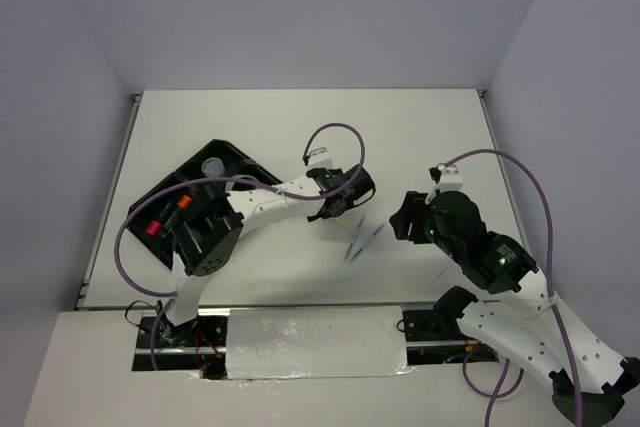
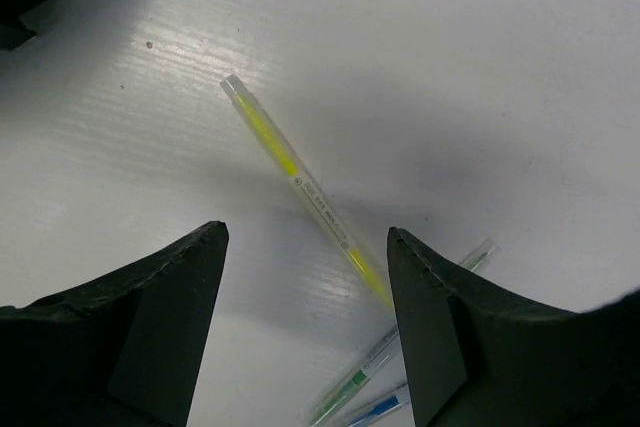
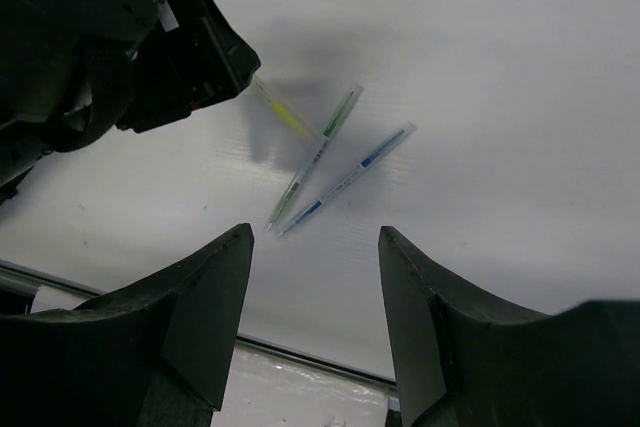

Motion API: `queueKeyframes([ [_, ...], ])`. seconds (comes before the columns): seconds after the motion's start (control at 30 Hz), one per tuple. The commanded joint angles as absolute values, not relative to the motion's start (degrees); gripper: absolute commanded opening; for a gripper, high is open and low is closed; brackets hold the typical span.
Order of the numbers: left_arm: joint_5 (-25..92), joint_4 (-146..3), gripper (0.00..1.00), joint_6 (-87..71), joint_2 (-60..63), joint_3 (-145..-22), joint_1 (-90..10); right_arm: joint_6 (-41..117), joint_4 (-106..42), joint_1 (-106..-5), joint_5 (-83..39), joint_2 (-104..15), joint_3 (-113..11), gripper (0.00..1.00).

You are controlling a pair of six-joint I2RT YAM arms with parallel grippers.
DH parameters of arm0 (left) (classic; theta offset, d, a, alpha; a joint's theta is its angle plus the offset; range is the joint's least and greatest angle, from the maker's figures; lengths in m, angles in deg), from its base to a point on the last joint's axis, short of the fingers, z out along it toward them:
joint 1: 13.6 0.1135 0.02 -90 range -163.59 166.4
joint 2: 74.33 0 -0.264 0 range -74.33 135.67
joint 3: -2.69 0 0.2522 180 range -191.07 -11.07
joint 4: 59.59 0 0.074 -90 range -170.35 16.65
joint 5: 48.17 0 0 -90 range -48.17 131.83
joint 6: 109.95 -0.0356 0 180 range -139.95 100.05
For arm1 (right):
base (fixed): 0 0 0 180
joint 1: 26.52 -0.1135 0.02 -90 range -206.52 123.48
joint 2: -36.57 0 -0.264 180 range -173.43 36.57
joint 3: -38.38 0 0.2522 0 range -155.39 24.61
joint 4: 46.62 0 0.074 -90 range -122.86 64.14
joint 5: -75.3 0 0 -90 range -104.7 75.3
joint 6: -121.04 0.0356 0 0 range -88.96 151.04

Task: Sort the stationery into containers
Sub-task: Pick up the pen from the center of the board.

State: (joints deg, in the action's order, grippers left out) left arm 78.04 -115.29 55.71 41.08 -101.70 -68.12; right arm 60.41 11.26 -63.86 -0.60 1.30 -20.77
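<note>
Three slim clear pens lie on the white table: a yellow one [image 2: 300, 187], a green one [image 2: 372, 367] and a blue one [image 2: 385, 409]. In the right wrist view the yellow pen [image 3: 285, 112], green pen [image 3: 315, 155] and blue pen [image 3: 345, 179] lie fanned together. In the top view they sit mid-table [image 1: 360, 240]. My left gripper [image 2: 305, 237] is open and empty, hovering just above the yellow pen. My right gripper [image 3: 315, 237] is open and empty, to the right of the pens. The black organiser tray [image 1: 232, 159] at the left holds highlighters [image 1: 165, 217] and a translucent cup [image 1: 212, 166].
The table's near edge [image 3: 300, 352] runs just below the right gripper. The left arm's gripper body [image 3: 150, 47] fills the upper left of the right wrist view. Purple cables loop above both arms [image 1: 345, 132].
</note>
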Motion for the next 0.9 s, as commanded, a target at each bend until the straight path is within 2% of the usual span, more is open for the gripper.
queueKeyframes([
  [0.0, 80.7, -118.5, 0.77, 63.0, 42.4, -103.5, -68.9, 59.2, 8.7, -63.7, -1.3, 1.2, -20.6, 0.61],
  [0.27, 79.1, -115.1, 0.74, 64.1, 46.6, -102.7, -68.7, 58.6, 8.0, -63.8, -3.2, 1.9, -20.0, 0.61],
  [0.53, 78.7, -112.1, 0.65, 64.3, 47.7, -101.7, -68.1, 58.2, 7.7, -63.8, -4.6, 1.9, -19.8, 0.61],
  [0.57, 78.5, -112.2, 0.61, 64.7, 47.9, -101.5, -67.9, 58.2, 7.6, -63.7, -4.8, 1.9, -19.7, 0.61],
  [0.67, 78.4, -112.0, 0.55, 64.5, 48.0, -100.5, -67.8, 58.3, 7.4, -63.8, -4.9, 1.9, -19.4, 0.61],
  [0.77, 77.8, -111.2, 0.44, 64.1, 48.4, -99.0, -67.6, 58.3, 6.9, -63.8, -5.3, 2.2, -19.1, 0.61],
  [0.87, 76.7, -111.0, 0.4, 63.7, 48.8, -97.9, -67.3, 58.3, 6.8, -63.7, -5.6, 1.9, -19.0, 0.61],
])
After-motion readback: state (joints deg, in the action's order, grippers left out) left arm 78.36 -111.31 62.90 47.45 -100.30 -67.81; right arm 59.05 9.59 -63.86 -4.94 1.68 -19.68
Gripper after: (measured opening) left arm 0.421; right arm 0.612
